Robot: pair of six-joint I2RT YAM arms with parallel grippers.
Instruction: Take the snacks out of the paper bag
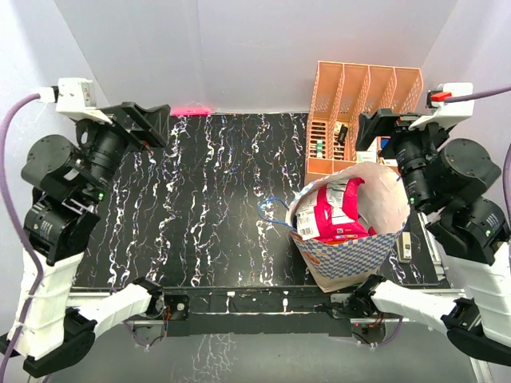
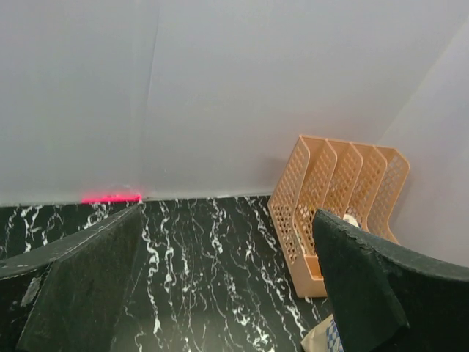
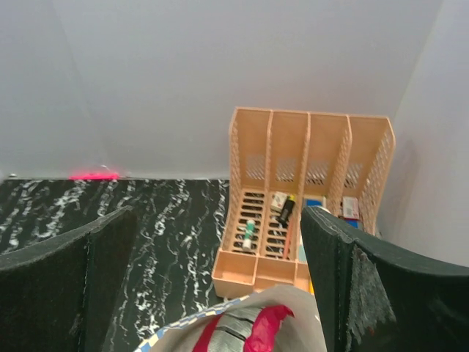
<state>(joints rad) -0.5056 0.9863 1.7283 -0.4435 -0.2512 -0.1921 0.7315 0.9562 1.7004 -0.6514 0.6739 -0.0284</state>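
Note:
The blue-and-white checkered paper bag [image 1: 351, 259] stands open at the near right of the black marble table, its cream inside showing and a blue cord handle [image 1: 271, 209] hanging off its left rim. A magenta-and-silver snack packet [image 1: 335, 211] fills its mouth; other snacks are hidden beneath. The bag rim and packet also show in the right wrist view [image 3: 242, 330]. My right gripper [image 3: 220, 279] is open and empty, raised above and behind the bag. My left gripper [image 2: 227, 286] is open and empty, raised at the far left, well away from the bag [image 2: 322, 339].
A peach-orange slotted organizer [image 1: 359, 120] stands at the back right, just behind the bag, holding small items; it also shows in the wrist views [image 2: 330, 198] [image 3: 300, 198]. White walls close the back and sides. A small light object [image 1: 405, 246] lies right of the bag.

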